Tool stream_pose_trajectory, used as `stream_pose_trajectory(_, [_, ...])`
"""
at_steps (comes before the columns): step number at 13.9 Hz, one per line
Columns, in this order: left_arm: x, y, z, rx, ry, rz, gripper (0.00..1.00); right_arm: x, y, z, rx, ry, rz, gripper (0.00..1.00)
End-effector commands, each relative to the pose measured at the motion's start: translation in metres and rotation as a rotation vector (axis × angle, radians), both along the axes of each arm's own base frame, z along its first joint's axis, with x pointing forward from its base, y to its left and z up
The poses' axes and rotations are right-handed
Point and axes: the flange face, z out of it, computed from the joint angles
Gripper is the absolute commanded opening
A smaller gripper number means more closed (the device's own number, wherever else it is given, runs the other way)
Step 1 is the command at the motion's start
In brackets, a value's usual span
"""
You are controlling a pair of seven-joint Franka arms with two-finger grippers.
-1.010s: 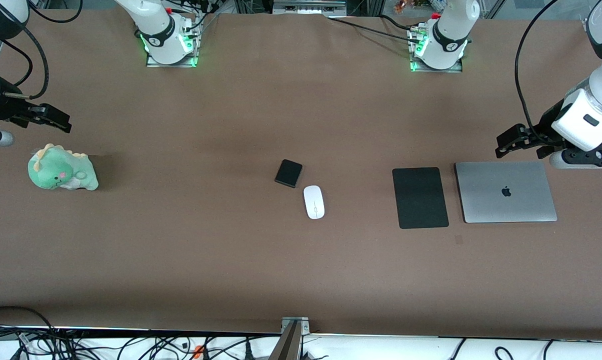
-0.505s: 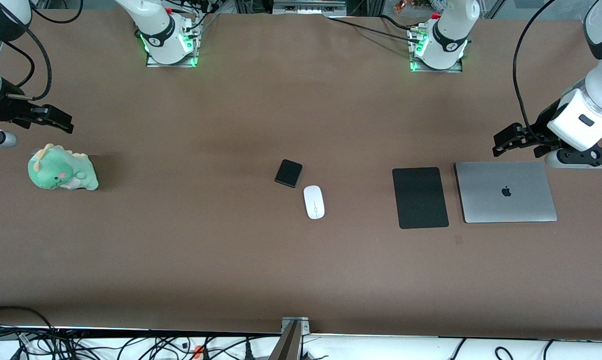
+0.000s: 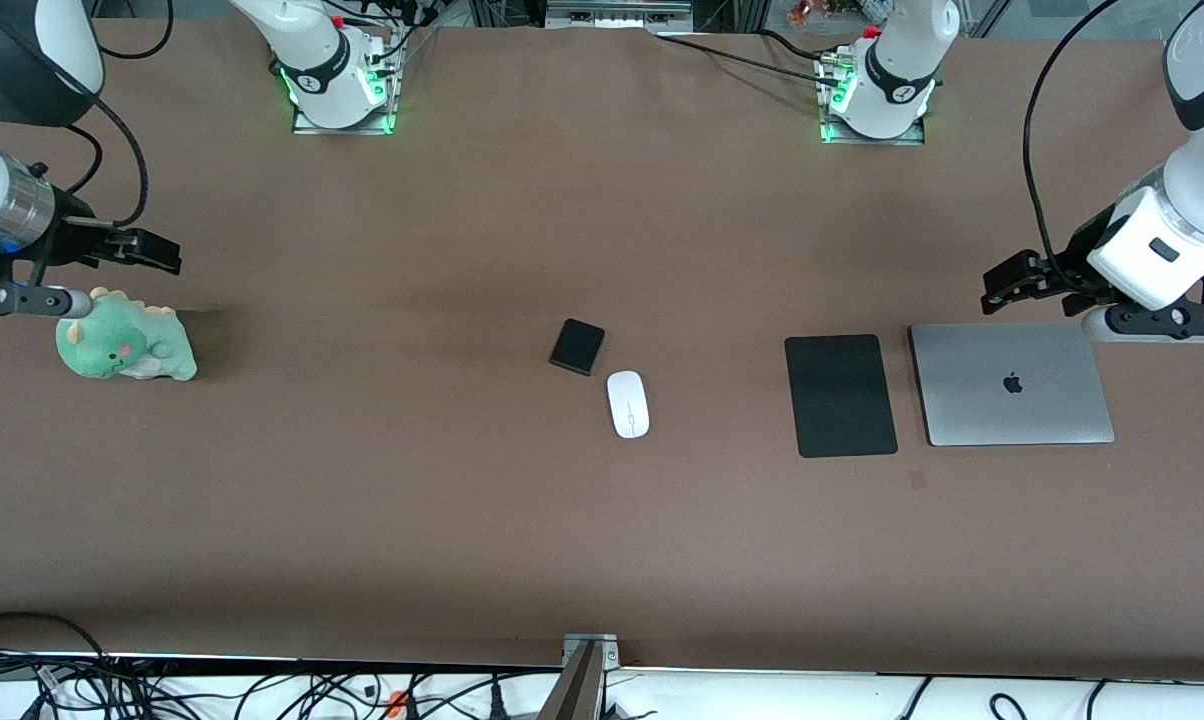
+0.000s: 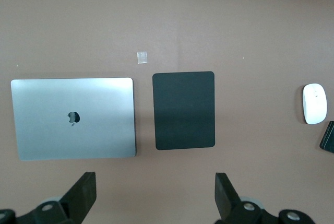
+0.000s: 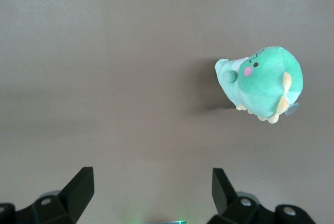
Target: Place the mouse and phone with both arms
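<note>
The white mouse [image 3: 628, 403] lies on the table near its middle, and it also shows in the left wrist view [image 4: 314, 104]. The small black phone [image 3: 577, 346] lies just beside the mouse, a little farther from the front camera; only its corner [image 4: 329, 137] shows in the left wrist view. My left gripper [image 3: 1007, 285] is open and empty above the table by the laptop's edge. My right gripper [image 3: 152, 251] is open and empty above the table by the plush toy. Both are well away from the mouse and phone.
A black mouse pad [image 3: 840, 395] and a closed silver laptop [image 3: 1010, 383] lie side by side toward the left arm's end. A green plush dinosaur [image 3: 122, 339] sits toward the right arm's end. Cables hang along the table's near edge.
My right gripper has moved toward the table's middle, over the plush toy's edge. My left gripper has shifted slightly toward the middle too. The mouse and phone have not moved.
</note>
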Motion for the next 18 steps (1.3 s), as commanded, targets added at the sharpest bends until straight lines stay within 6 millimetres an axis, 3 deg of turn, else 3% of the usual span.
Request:
stream_pose_trajectory(1, [0.004,-0.001,0.002,-0.016,0.014,-0.024,1.0,-0.004,0.003,0.003,0.022,0.01,-0.01,1.0])
stream_pose_trajectory(3, [0.01,-0.004,-0.016,-0.021,0.044,-0.026,1.0,-0.006,0.003,0.001,0.02,0.03,-0.012,1.0])
stream_pose_trajectory(14, [0.01,-0.003,-0.015,-0.019,0.043,-0.021,1.0,-0.008,-0.008,-0.005,0.02,0.059,-0.032,1.0])
stream_pose_trajectory(18, [0.015,0.015,-0.026,-0.026,0.067,-0.012,1.0,-0.008,-0.007,-0.008,0.023,0.064,-0.031,1.0])
